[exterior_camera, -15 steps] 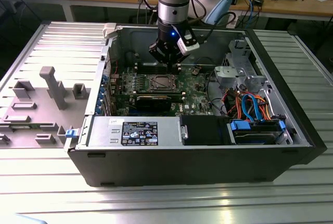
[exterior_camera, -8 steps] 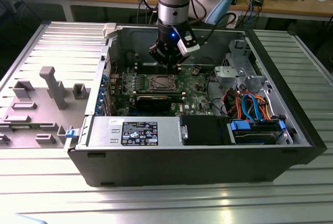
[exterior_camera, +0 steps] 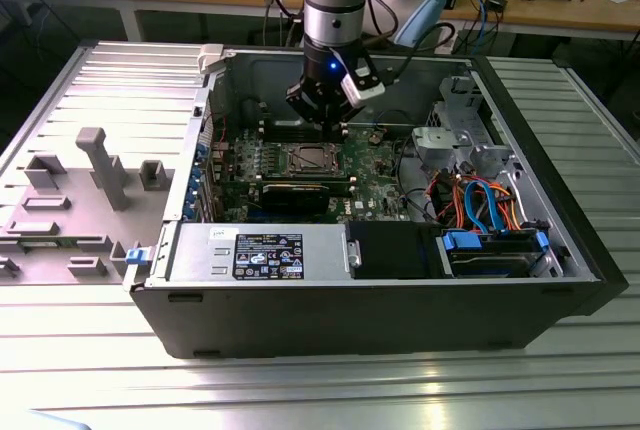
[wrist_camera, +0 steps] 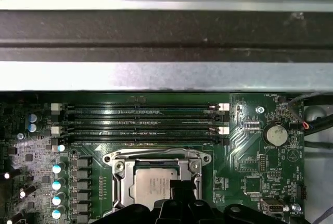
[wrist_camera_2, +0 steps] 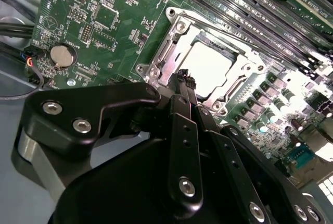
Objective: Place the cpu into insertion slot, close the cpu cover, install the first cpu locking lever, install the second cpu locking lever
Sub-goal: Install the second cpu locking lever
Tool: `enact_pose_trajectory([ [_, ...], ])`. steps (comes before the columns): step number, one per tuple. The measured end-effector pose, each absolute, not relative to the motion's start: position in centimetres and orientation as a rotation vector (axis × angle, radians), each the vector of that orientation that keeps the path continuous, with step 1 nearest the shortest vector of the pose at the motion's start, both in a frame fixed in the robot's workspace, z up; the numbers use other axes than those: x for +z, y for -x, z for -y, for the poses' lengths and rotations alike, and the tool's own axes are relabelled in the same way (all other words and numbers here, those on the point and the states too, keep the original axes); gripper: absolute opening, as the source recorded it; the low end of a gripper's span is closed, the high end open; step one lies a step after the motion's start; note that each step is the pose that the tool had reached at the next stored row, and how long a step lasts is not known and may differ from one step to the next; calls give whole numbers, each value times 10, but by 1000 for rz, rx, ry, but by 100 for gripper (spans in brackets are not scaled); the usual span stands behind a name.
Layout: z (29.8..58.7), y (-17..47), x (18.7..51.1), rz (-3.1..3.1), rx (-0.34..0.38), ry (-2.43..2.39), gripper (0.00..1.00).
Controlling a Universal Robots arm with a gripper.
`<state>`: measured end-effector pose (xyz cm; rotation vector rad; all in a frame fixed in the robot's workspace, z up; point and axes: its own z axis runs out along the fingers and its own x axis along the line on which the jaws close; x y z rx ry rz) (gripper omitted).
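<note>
The cpu [wrist_camera_2: 210,67], a dull silver square, lies flat in the insertion slot on the green motherboard; its contact field is hidden under the chip. The cpu cover [wrist_camera_2: 179,27], a silver frame plate, lies down around the chip in both wrist views, cpu [wrist_camera: 148,187] and cover [wrist_camera: 156,157]. My gripper [wrist_camera_2: 186,77] hovers just over one edge of the socket, its black fingers pressed together with nothing between them. In the exterior view the gripper [exterior_camera: 325,115] hangs over the socket [exterior_camera: 308,158] inside the open computer case. I cannot tell how the locking levers stand.
Long black memory slots [wrist_camera: 140,120] run beside the socket, and a coin battery [wrist_camera: 274,134] sits off to one side. A black expansion card [exterior_camera: 300,193], the power supply [exterior_camera: 260,253] and a drive bay with cables [exterior_camera: 480,210] crowd the case. Grey fixtures [exterior_camera: 95,175] stand at the exterior view's left.
</note>
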<state>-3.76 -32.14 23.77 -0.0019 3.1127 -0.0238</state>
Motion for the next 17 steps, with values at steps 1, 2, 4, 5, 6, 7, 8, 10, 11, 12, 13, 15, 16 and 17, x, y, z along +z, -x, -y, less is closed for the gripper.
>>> enact_pose_trajectory([
  [1,321,38,238,-3113,-24,2,11],
  [2,321,38,238,-3113,-24,2,11],
  [4,321,38,238,-3113,-24,2,11],
  [5,321,38,238,-3113,-24,2,11],
  [6,321,38,238,-3113,-24,2,11],
  [7,322,38,238,-3113,-24,2,11],
  [8,322,38,238,-3113,-24,2,11],
  [10,322,38,238,-3113,-24,2,11],
  [11,322,38,238,-3113,-24,2,11],
  [12,322,38,238,-3113,-22,2,11],
  [13,322,38,238,-3113,-17,2,11],
  [15,324,38,238,-3113,20,1,11],
  [16,325,38,238,-3113,28,1,11],
  [17,326,38,238,-3113,31,1,11],
])
